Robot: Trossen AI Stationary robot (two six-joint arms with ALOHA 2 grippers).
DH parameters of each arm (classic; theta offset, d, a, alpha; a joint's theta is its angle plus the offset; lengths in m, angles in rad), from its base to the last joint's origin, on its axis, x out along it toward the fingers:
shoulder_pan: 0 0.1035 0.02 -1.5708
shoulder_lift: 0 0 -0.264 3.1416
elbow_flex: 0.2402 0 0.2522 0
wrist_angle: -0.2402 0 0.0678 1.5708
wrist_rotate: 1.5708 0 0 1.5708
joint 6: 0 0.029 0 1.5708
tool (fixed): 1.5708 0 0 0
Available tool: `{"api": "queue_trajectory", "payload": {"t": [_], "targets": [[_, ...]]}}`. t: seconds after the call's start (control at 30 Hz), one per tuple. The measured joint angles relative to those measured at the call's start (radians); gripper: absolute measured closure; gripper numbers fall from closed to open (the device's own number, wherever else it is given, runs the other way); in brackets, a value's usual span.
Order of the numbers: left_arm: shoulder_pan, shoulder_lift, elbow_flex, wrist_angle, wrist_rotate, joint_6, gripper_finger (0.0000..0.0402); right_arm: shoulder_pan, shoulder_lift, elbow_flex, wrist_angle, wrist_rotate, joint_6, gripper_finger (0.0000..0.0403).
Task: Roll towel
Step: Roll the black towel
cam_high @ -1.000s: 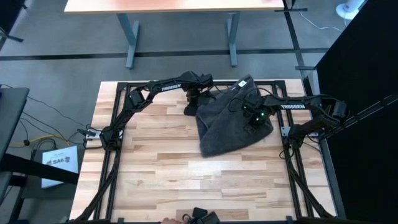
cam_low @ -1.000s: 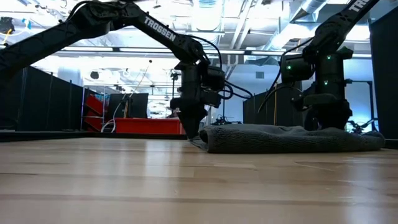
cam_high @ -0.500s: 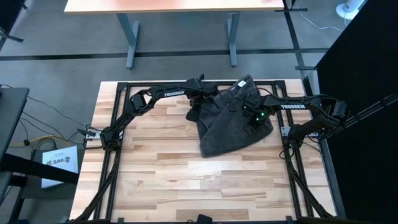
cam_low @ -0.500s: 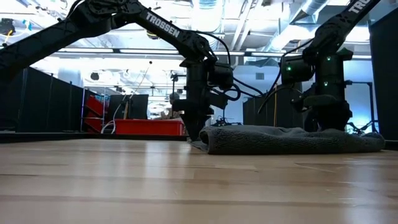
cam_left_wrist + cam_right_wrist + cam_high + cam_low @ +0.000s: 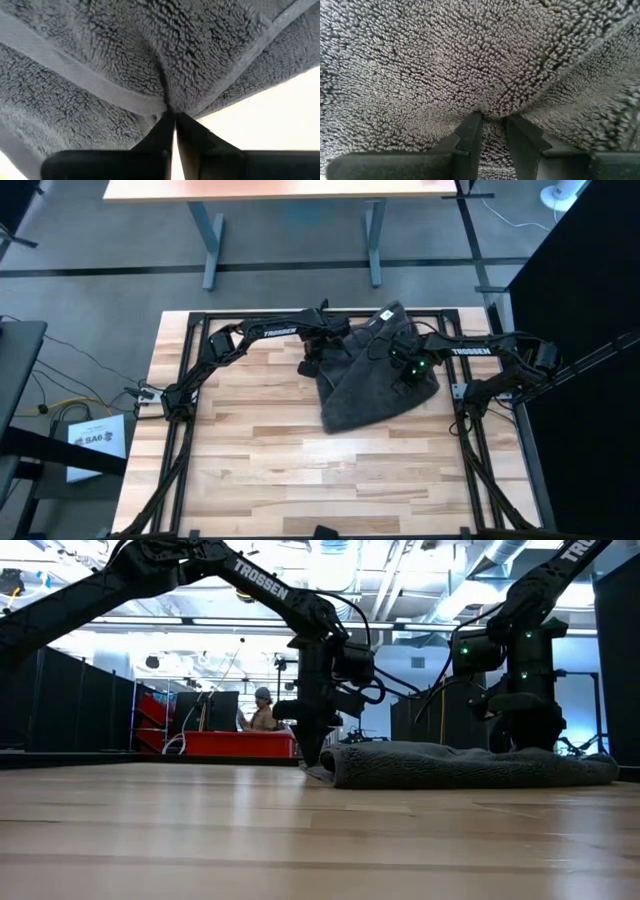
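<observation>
From my seat I see the towel (image 5: 372, 375) lying bunched and partly folded on the far right part of the table (image 5: 250, 450), a dark grey heap with a small white tag (image 5: 389, 314) showing near its far edge. In the low view it sits as a flat, thick mound on the wood, its folded left edge turned toward the camera.

The left gripper (image 5: 312, 364) is down at the towel's left edge, reached across from the left side of the table. Its wrist camera shows me the two dark fingers (image 5: 161, 131) pressed together with almost no gap, and the towel's hemmed corner pinched between the tips — so I read it as closed on the towel. The hem bands run away from the pinch on both sides, and bare table shows just beside the cloth.

The right gripper (image 5: 405, 378) is on the towel's right half, pressed down into the cloth from above, with green lights (image 5: 414, 366) glowing on the arm just behind it. Its wrist camera shows the fingers (image 5: 470, 131) a little apart with a small fold of terry gathered up between the tips — gripping the towel as well.

In the low view both arms come down onto the mound, one at its left end and one farther back on the right. Beyond the table, a person (image 5: 263, 710) sits behind a red bin (image 5: 235, 743) in the room.
</observation>
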Motion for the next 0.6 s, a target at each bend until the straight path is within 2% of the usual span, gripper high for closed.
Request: {"api": "queue_trajectory", "payload": {"t": [0.33,0.47,0.6], "targets": [[0.051,-0.033,0.098,-0.103,-0.008,-0.029,0.0401,0.000,0.000,0.000,-0.001,0.000,-0.002,0.0328],[0.087,-0.033,0.147,-0.096,-0.021,-0.040,0.0401,0.000,0.000,0.000,-0.003,0.000,-0.002,0.0328],[0.107,-0.036,0.152,-0.091,0.078,-0.075,0.0401,0.000,0.000,0.000,-0.002,0.000,-0.002,0.0328]]}}
